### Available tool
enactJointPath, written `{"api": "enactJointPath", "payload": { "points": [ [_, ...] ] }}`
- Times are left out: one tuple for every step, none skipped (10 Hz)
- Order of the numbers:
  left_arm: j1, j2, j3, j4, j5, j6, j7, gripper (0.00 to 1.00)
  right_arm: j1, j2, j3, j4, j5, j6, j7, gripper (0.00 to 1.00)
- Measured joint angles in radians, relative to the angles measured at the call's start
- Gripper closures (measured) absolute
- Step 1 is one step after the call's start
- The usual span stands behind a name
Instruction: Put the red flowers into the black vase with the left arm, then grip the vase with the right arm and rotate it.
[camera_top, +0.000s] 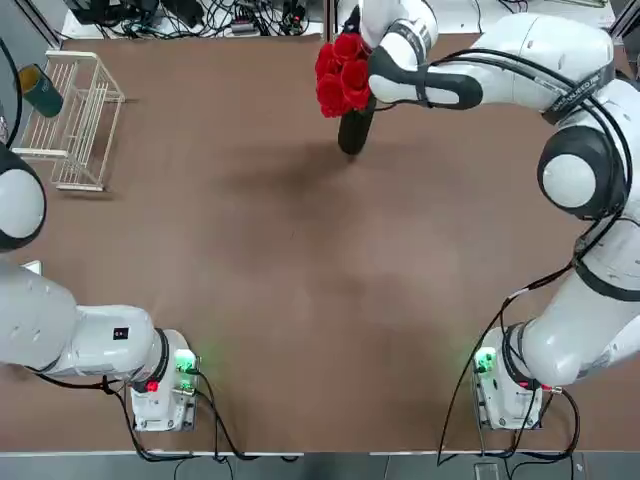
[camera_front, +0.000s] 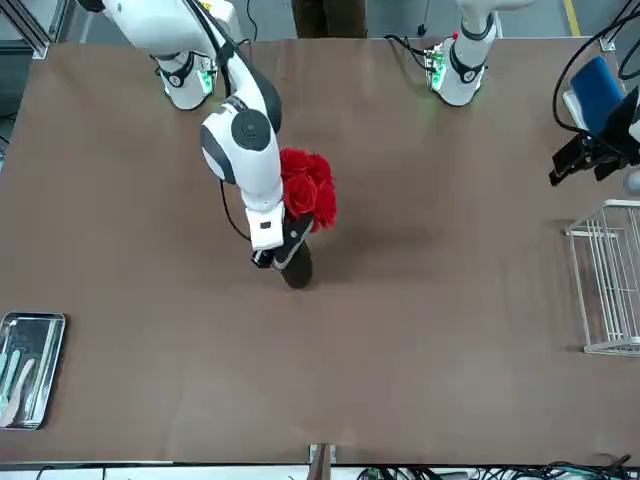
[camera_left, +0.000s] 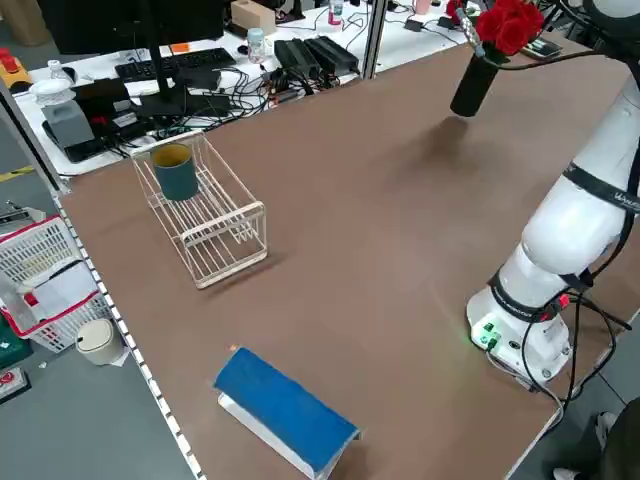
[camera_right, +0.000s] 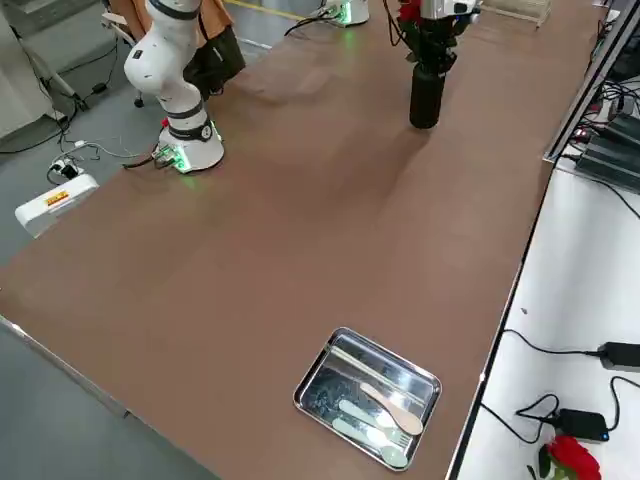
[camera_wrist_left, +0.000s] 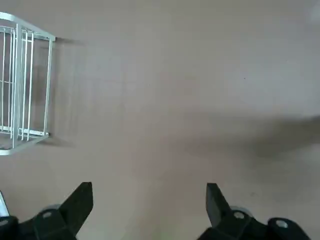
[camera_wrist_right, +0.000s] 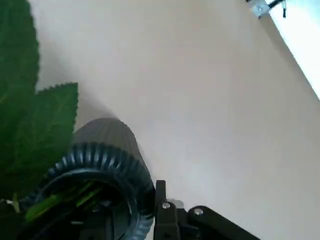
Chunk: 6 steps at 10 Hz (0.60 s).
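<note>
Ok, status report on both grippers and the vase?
Right fingers closed on black vase, red flowers in it. Left gripper open, off to its side.

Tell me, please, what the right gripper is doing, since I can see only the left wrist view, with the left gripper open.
Observer: The right gripper, over the far middle of the table, is clamped on the rim of the slim matte black cylindrical vase.
Operator: Are the flowers in it?
Observer: Yes, the green stems of the red roses go into its mouth.
Operator: Is it resting on the table?
Observer: No, it hangs above the table, its shadow apart from its base.
</note>
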<state>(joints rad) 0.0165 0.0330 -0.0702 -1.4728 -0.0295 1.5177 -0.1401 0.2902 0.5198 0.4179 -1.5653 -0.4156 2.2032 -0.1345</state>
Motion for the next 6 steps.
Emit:
{"api": "enactJointPath", "payload": {
  "points": [
    [0.0,0.0,0.0,0.0,0.0,0.0,0.0,0.0,0.003,0.019,0.0,0.0,-0.011,0.017,-0.017,0.85],
    [0.0,0.0,0.0,0.0,0.0,0.0,0.0,0.0,0.007,0.033,0.0,0.0,-0.032,0.026,-0.018,0.85],
    [0.0,0.0,0.0,0.0,0.0,0.0,0.0,0.0,0.009,0.039,0.0,0.0,-0.044,0.029,-0.018,0.85],
    [0.0,0.0,0.001,0.0,0.0,0.0,0.0,0.0,0.01,0.04,0.0,0.001,-0.045,0.029,-0.019,0.86],
    [0.0,0.0,0.001,0.0,0.0,0.0,0.0,0.0,0.01,0.04,0.0,0.002,-0.046,0.029,-0.019,0.84],
    [0.0,0.0,0.001,0.0,0.0,0.0,-0.001,0.0,0.011,0.04,0.0,0.002,-0.046,0.029,-0.019,0.81]
  ]
}}
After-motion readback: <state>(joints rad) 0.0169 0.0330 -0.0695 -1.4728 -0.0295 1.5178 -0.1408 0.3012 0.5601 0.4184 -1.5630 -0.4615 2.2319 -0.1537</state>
